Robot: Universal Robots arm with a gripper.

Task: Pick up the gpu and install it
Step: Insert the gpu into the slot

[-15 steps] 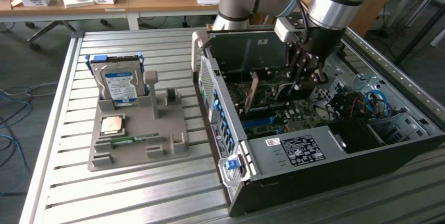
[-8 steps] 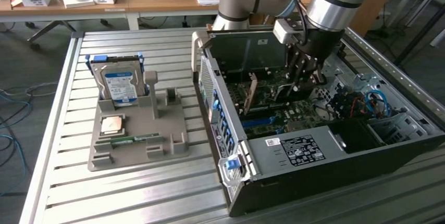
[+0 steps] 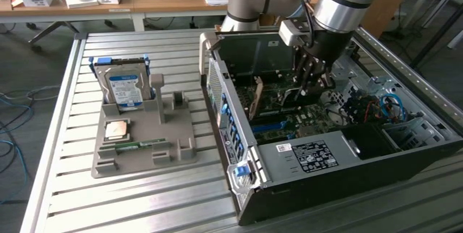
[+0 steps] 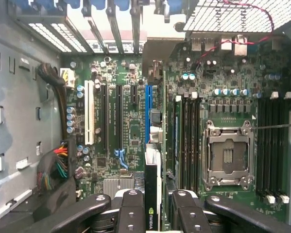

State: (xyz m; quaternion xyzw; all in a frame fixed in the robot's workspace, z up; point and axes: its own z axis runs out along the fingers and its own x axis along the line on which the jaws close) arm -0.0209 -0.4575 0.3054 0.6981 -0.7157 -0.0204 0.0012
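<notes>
I have the gpu [image 4: 152,187] edge-on in the gripper [image 4: 157,196]. It is a thin dark card with a green logo, and the black jointed fingers [image 4: 131,206] are clamped on both faces. It hangs over the green motherboard [image 4: 121,126], in line, I think, with the blue slot [image 4: 148,111]. The square metal CPU socket [image 4: 229,155] lies apart. Sheet-metal walls of the black case [image 3: 318,160] hem it in. Left of frame on the slatted table [image 3: 145,200], a grey tray [image 3: 155,160] holds a hard drive [image 3: 124,88].
</notes>
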